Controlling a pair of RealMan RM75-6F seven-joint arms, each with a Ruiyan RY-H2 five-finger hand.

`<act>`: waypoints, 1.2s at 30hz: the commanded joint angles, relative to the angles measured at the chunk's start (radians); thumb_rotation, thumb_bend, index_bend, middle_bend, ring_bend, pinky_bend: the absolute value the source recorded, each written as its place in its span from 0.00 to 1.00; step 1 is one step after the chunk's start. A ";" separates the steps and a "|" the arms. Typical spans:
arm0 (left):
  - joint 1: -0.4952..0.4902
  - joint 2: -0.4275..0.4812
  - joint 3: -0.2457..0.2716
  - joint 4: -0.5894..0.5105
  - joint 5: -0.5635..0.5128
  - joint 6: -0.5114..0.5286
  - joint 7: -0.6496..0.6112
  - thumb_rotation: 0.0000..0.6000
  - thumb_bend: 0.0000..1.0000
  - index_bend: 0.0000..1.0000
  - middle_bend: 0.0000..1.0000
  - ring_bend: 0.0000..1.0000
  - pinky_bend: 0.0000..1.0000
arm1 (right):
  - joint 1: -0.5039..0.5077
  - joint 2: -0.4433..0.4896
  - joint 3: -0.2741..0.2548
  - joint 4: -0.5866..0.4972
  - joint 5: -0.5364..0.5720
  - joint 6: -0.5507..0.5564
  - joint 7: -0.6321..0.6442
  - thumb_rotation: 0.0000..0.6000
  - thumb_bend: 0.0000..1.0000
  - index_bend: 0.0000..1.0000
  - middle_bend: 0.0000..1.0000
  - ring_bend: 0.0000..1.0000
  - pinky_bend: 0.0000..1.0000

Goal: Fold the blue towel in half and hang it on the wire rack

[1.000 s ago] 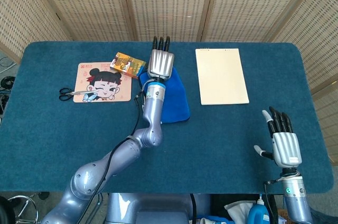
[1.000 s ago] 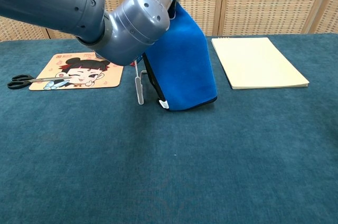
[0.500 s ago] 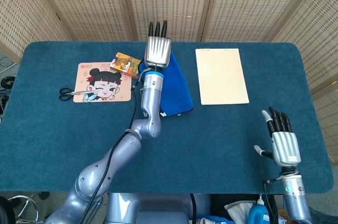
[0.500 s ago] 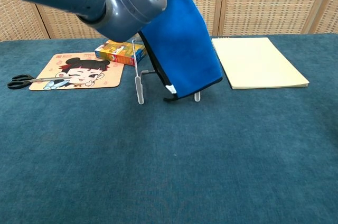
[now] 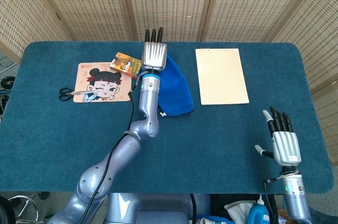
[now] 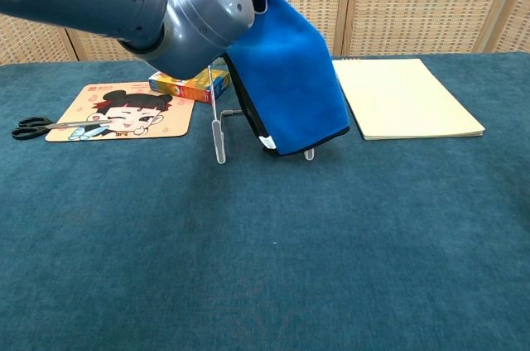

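Towel: we find the blue towel folded double, hanging in a smooth panel from the left hand, its lower edge dark-trimmed, with a small white tag at the lower left corner. It hangs over the wire rack, near the table's far centre.
Towel from above: the head view shows a rounded blue shape spreading right of the left forearm.
Rack: thin clear uprights stand on the table; one foot shows left of the towel, another just under its lower right edge. We cannot tell whether the cloth rests on the wire.
Left hand: the left hand lies back-up with fingers straight and together, pointing at the far screen; the towel hangs from beneath it. The hold itself is hidden from us.
Right hand: the right hand is level at the near right edge, fingers spread, holding nothing, well apart from the towel.
Surroundings: a cartoon-face mat lies at left with scissors on its left edge; a small printed box sits behind the rack; a cream notepad lies right of the towel.
Obstruction: in the chest view the left arm fills the upper left and covers the hand and the towel's top.
View difference: only the chest view shows the rack; only the head view shows either hand.
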 commanded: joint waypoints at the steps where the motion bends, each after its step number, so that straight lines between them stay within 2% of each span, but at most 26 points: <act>1: 0.011 -0.018 -0.016 0.019 -0.009 -0.017 0.022 1.00 0.53 0.72 0.00 0.00 0.00 | 0.001 -0.001 0.000 0.001 0.002 -0.003 0.000 1.00 0.00 0.00 0.00 0.00 0.00; 3: 0.012 -0.024 -0.031 0.026 -0.022 -0.029 0.048 1.00 0.48 0.41 0.00 0.00 0.00 | 0.001 -0.002 0.000 0.003 0.003 -0.004 0.000 1.00 0.00 0.00 0.00 0.00 0.00; 4: 0.010 -0.028 -0.044 0.031 -0.035 -0.036 0.072 1.00 0.45 0.21 0.00 0.00 0.00 | 0.002 -0.002 0.000 0.003 0.004 -0.005 -0.002 1.00 0.00 0.00 0.00 0.00 0.00; 5: 0.010 -0.030 -0.055 0.032 -0.044 -0.045 0.091 1.00 0.42 0.07 0.00 0.00 0.00 | 0.002 -0.003 0.001 0.003 0.005 -0.005 -0.002 1.00 0.00 0.00 0.00 0.00 0.00; 7: 0.009 -0.030 -0.067 0.032 -0.052 -0.047 0.110 1.00 0.37 0.00 0.00 0.00 0.00 | 0.002 -0.003 0.001 0.004 0.005 -0.004 -0.002 1.00 0.00 0.00 0.00 0.00 0.00; 10: 0.010 -0.024 -0.077 0.022 -0.052 -0.045 0.094 1.00 0.30 0.00 0.00 0.00 0.00 | 0.001 -0.003 0.001 0.004 0.006 -0.004 -0.002 1.00 0.00 0.00 0.00 0.00 0.00; 14: 0.023 -0.004 -0.057 -0.001 -0.006 -0.041 -0.007 1.00 0.23 0.00 0.00 0.00 0.00 | 0.002 -0.003 -0.001 0.001 0.002 -0.003 -0.004 1.00 0.00 0.00 0.00 0.00 0.00; 21: 0.048 0.028 -0.038 -0.024 0.043 -0.021 -0.096 1.00 0.22 0.00 0.00 0.00 0.00 | 0.000 -0.001 -0.004 -0.008 -0.007 0.005 -0.004 1.00 0.00 0.00 0.00 0.00 0.00; 27: 0.091 0.071 -0.018 -0.088 0.080 0.013 -0.152 1.00 0.22 0.00 0.00 0.00 0.00 | -0.001 0.002 -0.006 -0.015 -0.011 0.009 -0.004 1.00 0.00 0.00 0.00 0.00 0.00; 32: 0.167 0.137 0.018 -0.211 0.131 0.070 -0.202 1.00 0.21 0.00 0.00 0.00 0.00 | -0.001 0.005 -0.008 -0.022 -0.020 0.013 -0.004 1.00 0.00 0.00 0.00 0.00 0.00; 34: 0.219 0.184 0.036 -0.308 0.159 0.111 -0.230 1.00 0.20 0.00 0.00 0.00 0.00 | -0.002 0.006 -0.010 -0.026 -0.025 0.016 -0.004 1.00 0.00 0.00 0.00 0.00 0.00; 36: 0.317 0.271 0.069 -0.503 0.201 0.182 -0.260 1.00 0.19 0.00 0.00 0.00 0.00 | -0.002 0.008 -0.013 -0.036 -0.033 0.020 -0.005 1.00 0.00 0.00 0.00 0.00 0.00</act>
